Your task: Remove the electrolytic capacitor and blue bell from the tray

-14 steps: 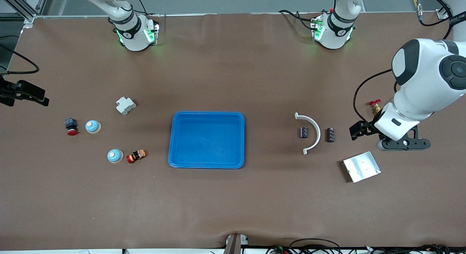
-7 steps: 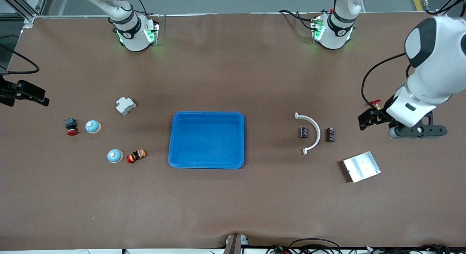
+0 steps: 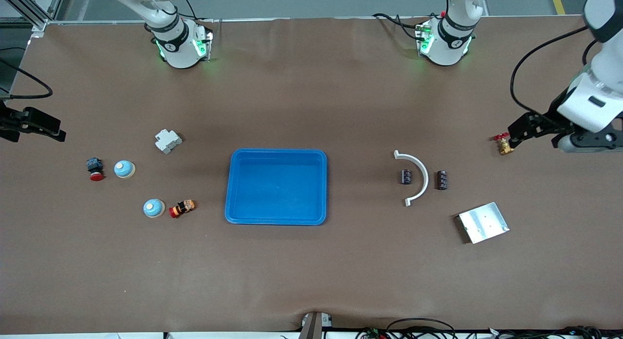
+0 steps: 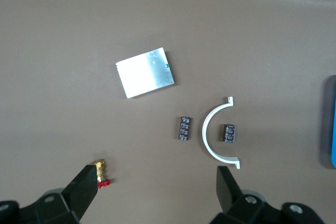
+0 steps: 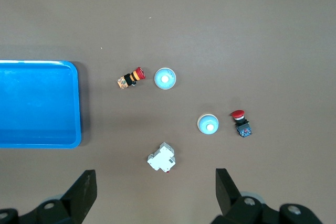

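Observation:
Two dark capacitors (image 3: 406, 176) (image 3: 442, 180) lie on either side of a white curved strip (image 3: 427, 176), toward the left arm's end of the table. In the left wrist view they show as the capacitors (image 4: 229, 132) (image 4: 184, 128). Two light blue bells (image 3: 124, 169) (image 3: 153, 208) sit toward the right arm's end, and the right wrist view shows both bells (image 5: 165, 78) (image 5: 208, 124). My left gripper (image 3: 517, 133) (image 4: 156, 192) hangs open and empty beside a brass valve (image 3: 503, 144). My right gripper (image 5: 155, 195) is open and empty, high over the white breaker (image 5: 161, 158), and it is at the left edge of the front view.
A blue tray (image 3: 277, 151) stands mid-table. A metal plate (image 3: 483, 222) lies nearer the front camera than the capacitors. Two red push buttons (image 3: 95, 169) (image 3: 182, 208) sit beside the bells, with the breaker (image 3: 168, 140) farther back. My black right gripper juts in at the table edge.
My left arm has swung out toward its own end of the table and toward the bases, uncovering the brass valve. Its jaws stayed open. Nothing on the table moved.

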You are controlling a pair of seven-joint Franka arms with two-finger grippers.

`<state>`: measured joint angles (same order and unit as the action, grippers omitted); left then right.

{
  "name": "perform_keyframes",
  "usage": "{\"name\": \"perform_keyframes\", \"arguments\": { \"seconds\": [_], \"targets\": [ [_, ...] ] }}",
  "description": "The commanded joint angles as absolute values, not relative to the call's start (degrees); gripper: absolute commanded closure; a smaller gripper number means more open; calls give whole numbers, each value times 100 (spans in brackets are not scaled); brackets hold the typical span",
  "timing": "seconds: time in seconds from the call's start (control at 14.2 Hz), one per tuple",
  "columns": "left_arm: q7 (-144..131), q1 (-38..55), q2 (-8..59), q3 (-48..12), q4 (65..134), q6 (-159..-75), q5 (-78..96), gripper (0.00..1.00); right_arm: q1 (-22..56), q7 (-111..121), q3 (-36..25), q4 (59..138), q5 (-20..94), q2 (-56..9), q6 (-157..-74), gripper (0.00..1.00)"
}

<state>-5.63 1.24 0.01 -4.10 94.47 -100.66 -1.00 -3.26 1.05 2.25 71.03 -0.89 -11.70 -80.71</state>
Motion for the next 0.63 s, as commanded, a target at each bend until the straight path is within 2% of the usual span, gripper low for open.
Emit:
{"name": "perform_keyframes", "arguments": {
  "seconds": [0.0,0.56],
  "targets": [
    [-247,-70,0,-466,8983,-9476,-26,0,-334,141,211,7119,-105,-1081,-8051,0],
    [-97,-27,35,-457,8544,-8773,79,0,-334,141,220,7128,-88,-1072,-8059,0]
  ]
}}
